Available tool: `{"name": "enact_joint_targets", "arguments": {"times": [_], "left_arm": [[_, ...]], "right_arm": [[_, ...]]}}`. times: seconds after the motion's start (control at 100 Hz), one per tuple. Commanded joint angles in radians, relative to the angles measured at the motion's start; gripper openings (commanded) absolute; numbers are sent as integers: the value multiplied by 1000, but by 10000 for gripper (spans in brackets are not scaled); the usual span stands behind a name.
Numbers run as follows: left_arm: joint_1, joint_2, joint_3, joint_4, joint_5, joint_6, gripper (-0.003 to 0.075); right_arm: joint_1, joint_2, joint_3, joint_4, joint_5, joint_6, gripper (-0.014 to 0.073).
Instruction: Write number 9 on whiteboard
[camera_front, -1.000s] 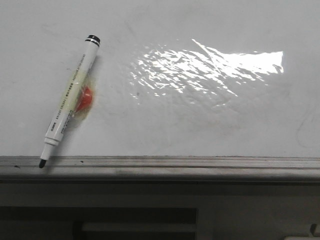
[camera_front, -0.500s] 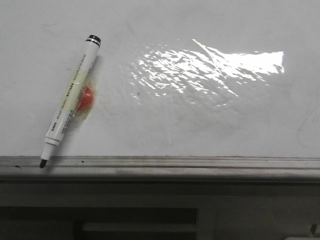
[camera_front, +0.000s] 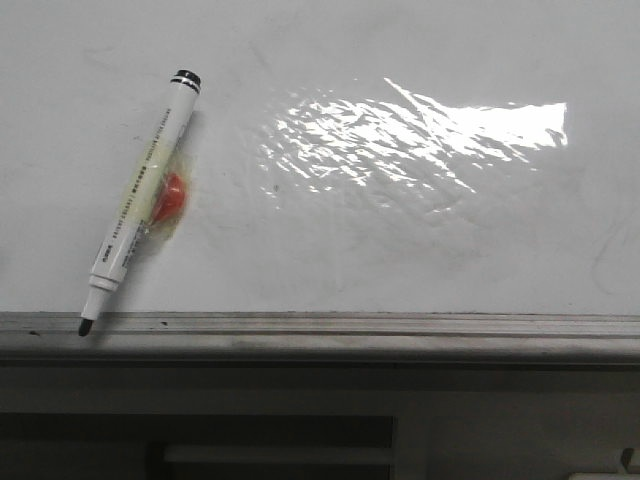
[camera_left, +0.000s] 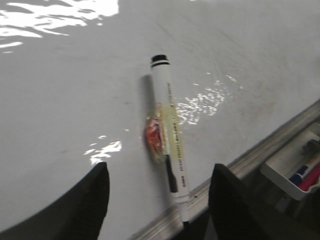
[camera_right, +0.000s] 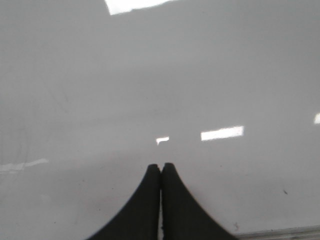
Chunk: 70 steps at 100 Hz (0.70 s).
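The whiteboard (camera_front: 400, 250) is glossy white with faint smudges and a bright glare patch; no number 9 shows on it. A white marker (camera_front: 138, 205) with a black tip lies slanted at the board's left, its tip on the grey metal ledge (camera_front: 350, 325). A red blob under yellowish tape (camera_front: 170, 197) sticks to its side. Neither gripper shows in the front view. In the left wrist view my left gripper (camera_left: 159, 192) is open, above the board, with the marker (camera_left: 170, 140) between its fingers but apart from them. My right gripper (camera_right: 161, 167) is shut and empty over bare whiteboard (camera_right: 160, 75).
Below the ledge (camera_left: 270, 150), the left wrist view shows a small white tray (camera_left: 285, 172) holding red and blue pens (camera_left: 305, 175). The front view shows a dark gap and a pale frame (camera_front: 300, 400) under the board.
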Motion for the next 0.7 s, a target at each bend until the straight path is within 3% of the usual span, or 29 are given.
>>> {"name": "enact_joint_targets", "arguments": {"times": [0.0,0.29,0.69], "left_arm": [[-52,68,-34,-7,-135,1,399],[-88,299,-34,-8,-357,1,399],[-88,513,-34,-8,-501,-9,384]], "right_arm": [[-7,16,-36,3,-66,-3,-61],[-7,16,-36,3,-54,-3,-61],[-5,16,-36,3,-56,-3,-61]]}}
